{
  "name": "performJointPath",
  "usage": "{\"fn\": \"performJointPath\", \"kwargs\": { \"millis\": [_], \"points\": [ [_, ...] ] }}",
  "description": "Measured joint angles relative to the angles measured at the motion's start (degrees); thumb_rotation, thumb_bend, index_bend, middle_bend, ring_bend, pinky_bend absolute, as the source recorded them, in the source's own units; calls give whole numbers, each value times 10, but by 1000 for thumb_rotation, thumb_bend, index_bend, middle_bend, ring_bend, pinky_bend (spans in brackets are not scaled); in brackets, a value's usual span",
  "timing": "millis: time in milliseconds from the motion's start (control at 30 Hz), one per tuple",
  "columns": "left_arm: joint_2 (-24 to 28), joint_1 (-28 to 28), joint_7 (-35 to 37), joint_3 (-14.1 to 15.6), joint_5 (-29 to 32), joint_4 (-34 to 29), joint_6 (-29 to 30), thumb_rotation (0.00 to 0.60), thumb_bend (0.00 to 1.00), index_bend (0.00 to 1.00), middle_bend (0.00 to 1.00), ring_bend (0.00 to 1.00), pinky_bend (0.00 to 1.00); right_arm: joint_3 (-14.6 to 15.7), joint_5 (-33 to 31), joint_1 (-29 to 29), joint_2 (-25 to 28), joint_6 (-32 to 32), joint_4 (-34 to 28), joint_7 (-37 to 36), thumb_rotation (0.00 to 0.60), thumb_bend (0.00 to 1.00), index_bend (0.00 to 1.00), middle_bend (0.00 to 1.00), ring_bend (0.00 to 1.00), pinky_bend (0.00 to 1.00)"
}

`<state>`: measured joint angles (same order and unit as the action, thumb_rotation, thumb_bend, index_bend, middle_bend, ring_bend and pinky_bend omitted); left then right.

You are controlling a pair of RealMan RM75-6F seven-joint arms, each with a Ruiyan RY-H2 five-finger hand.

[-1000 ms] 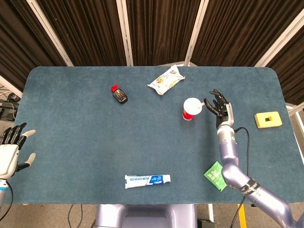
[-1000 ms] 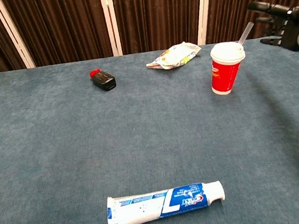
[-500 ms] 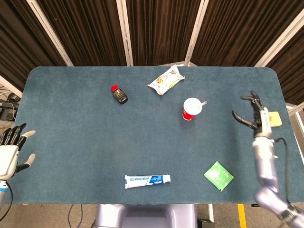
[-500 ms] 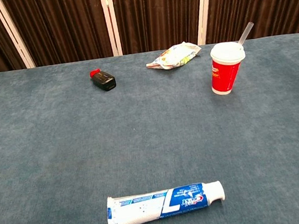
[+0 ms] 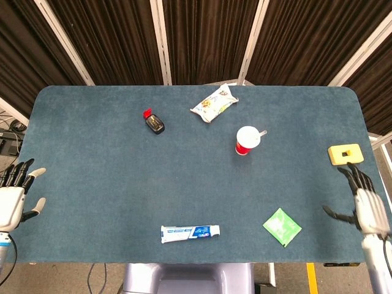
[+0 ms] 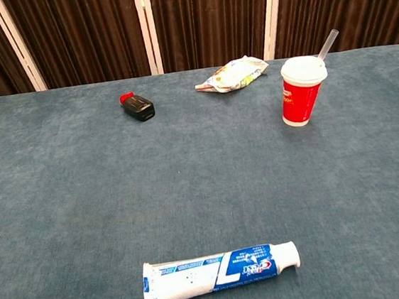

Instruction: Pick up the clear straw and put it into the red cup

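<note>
The red cup (image 5: 245, 143) (image 6: 301, 94) with a white lid stands upright right of the table's middle. The clear straw (image 6: 327, 42) (image 5: 261, 133) sticks out of its lid, leaning to the right. My right hand (image 5: 365, 203) is at the table's front right edge, far from the cup, its fingers spread and holding nothing. My left hand (image 5: 13, 195) hangs off the table's front left edge, fingers apart and empty. Neither hand shows in the chest view.
A snack packet (image 5: 214, 102) lies behind the cup. A small black bottle with a red cap (image 5: 153, 122) is at the back left. A toothpaste tube (image 5: 190, 233) and a green packet (image 5: 282, 226) lie near the front edge. A yellow block (image 5: 345, 154) sits at the right edge.
My right hand has drawn back from beside the cup to the table's front right edge. The straw stays in the cup. The left hand has not moved.
</note>
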<state>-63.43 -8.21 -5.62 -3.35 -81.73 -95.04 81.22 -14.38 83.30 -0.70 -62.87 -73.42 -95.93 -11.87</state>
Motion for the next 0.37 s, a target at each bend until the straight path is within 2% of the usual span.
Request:
{"fn": "performJointPath", "kwargs": {
  "millis": [100, 267, 367],
  "points": [
    [0, 0, 1, 0, -1, 0, 1, 600, 385, 203, 0, 0, 0, 25, 37, 24, 4, -47, 13, 21, 600, 149, 59, 0, 0, 0],
    [0, 1, 4, 2, -5, 2, 2, 600, 384, 204, 0, 0, 0, 46, 85, 50, -2, -134, 56, 57, 600, 146, 14, 0, 0, 0],
    [1, 1, 8, 2, -8, 4, 2, 600, 383, 203, 0, 0, 0, 55, 89, 56, -8, -146, 70, 73, 600, 147, 11, 0, 0, 0]
  ]
}}
